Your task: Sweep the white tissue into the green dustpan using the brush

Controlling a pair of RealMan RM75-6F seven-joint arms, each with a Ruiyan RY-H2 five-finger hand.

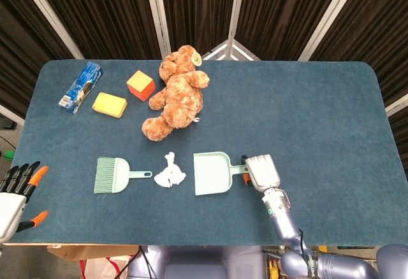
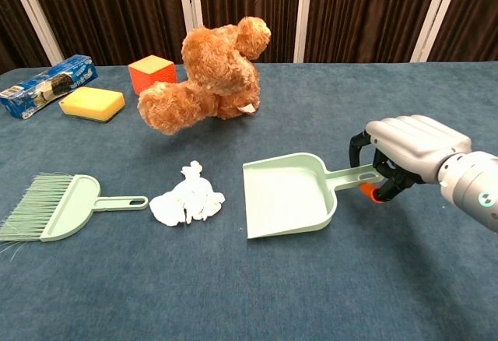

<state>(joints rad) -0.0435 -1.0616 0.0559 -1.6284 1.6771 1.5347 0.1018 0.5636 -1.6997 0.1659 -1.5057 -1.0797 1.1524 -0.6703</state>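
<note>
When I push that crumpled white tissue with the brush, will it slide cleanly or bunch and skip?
The crumpled white tissue looks loosely wadded and probably very light, so it will likely tumble rather than slide. The blue cloth-like tabletop may snag it. The mint-green dustpan lies mouth toward it, so short strokes of the green brush should work.
</note>
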